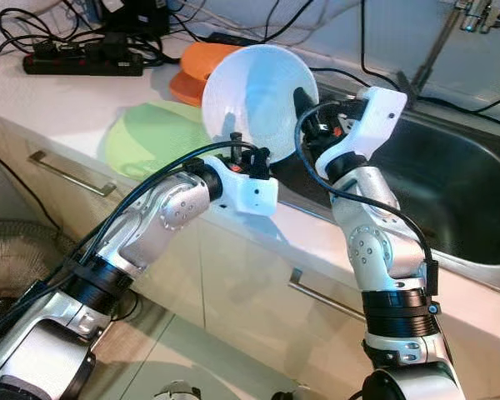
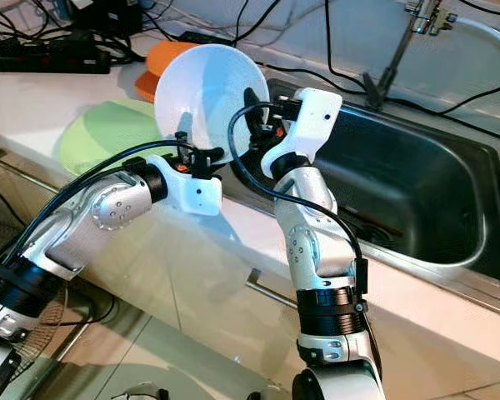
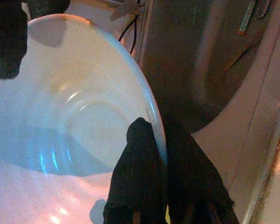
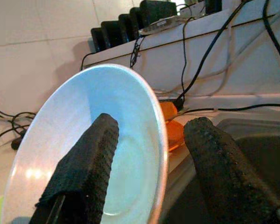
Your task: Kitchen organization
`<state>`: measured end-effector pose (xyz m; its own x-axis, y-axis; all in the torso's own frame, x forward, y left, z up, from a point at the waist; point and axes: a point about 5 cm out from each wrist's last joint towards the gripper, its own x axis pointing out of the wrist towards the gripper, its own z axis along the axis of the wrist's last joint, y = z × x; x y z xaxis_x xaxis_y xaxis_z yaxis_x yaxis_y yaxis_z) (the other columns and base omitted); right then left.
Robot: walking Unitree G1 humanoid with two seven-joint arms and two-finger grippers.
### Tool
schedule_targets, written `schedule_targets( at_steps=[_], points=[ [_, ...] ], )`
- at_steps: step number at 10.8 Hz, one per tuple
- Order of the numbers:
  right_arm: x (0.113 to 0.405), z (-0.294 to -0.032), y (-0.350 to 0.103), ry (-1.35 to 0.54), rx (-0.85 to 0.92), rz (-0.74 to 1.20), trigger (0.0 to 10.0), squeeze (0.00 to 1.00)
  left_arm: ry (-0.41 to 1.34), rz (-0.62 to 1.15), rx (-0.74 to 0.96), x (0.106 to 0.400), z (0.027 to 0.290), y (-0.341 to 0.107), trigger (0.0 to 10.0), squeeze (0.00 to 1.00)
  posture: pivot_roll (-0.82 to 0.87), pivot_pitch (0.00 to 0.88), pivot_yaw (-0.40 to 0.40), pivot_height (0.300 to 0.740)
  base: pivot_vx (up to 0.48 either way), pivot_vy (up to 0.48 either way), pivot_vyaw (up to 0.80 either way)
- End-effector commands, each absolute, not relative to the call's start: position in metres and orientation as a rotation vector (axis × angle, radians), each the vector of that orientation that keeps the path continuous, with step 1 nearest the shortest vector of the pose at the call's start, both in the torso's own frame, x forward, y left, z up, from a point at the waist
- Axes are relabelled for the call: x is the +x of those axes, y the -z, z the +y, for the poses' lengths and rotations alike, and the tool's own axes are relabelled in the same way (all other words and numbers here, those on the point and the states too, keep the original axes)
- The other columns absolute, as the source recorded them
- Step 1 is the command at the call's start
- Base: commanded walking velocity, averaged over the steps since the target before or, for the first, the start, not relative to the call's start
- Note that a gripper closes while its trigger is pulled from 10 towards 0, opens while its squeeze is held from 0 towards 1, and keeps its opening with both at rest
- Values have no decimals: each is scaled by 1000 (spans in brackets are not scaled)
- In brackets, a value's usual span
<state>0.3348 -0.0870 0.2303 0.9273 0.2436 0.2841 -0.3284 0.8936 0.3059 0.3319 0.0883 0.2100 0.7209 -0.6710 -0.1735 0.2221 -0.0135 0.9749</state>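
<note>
Two silver arms rise from the bottom of the head views and meet over the front edge of the worktop (image 1: 58,104), where the left one holds a white bowl (image 1: 254,87) tipped on its side in the air, its hollow turned up toward the head cameras. From below, the left gripper (image 3: 161,196) pinches the bowl's rim, one black finger inside the wall and one outside, the two pressed against it. At the edge nearest the sink, the right gripper (image 4: 151,158) straddles the rim with its fingers spread, one padded finger lying on the inner face and the other standing apart from the outside, so it does not appear to be clamping. Behind the bowl a pale green plate (image 1: 150,133) lies flat on the worktop and an orange dish (image 1: 202,68) sits beyond it, with a black power strip (image 1: 83,62) and a tangle of cables farther back. As for progress, the bowl is lifted and seems to be mid-handover between the grippers; it has not been set down anywhere, and the green plate and orange dish look untouched, so most of the tidying appears to remain. Whether the bowl is meant for the sink or elsewhere cannot be told.
</note>
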Motion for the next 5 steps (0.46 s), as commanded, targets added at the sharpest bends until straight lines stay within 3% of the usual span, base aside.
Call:
schedule_targets(
  at_steps=[1,5],
  points=[
    [333,-89,-235,-302,342,-259,10000,0,723,-473,1440,332,83,-223,10000,0,88,8,-90,719,0,0,0],
    [334,-89,-233,-291,339,-253,9686,0,708,-526,1445,330,82,-228,10000,0,93,9,-92,719,0,0,0]
  ],
)
